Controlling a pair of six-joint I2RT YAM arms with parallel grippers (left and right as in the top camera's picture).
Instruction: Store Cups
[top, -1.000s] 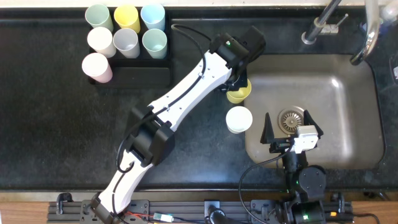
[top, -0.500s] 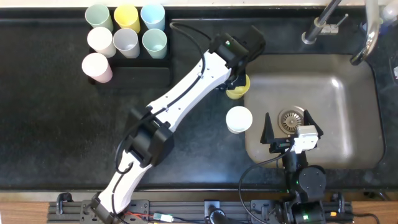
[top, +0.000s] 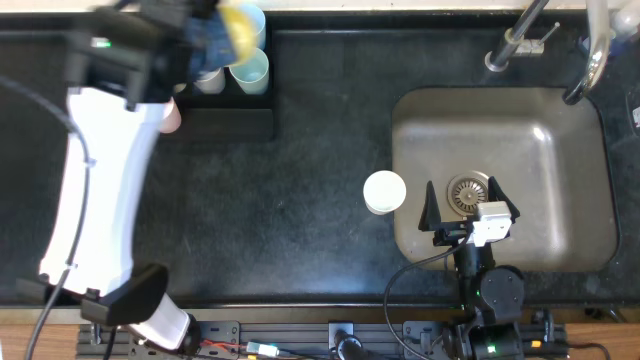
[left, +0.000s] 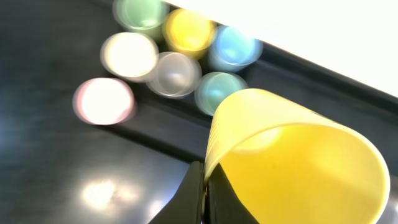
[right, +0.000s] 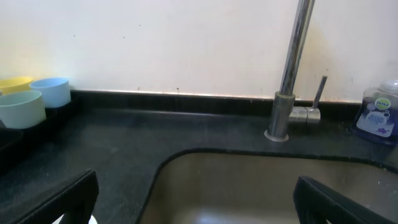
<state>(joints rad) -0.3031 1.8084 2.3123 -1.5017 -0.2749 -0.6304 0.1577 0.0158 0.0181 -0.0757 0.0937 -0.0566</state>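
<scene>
Jaws of my left gripper (left: 204, 186) pinch the rim of the yellow plastic cup (left: 292, 162), held near the black cup rack (top: 230, 120). Its wrist view shows the standing pastel cups (left: 176, 73) that the arm partly hides from above. My right gripper (top: 468, 205) sits with jaws spread at the steel sink (top: 560, 130). Blurred, the yellow cup seems to be over the rack.
</scene>
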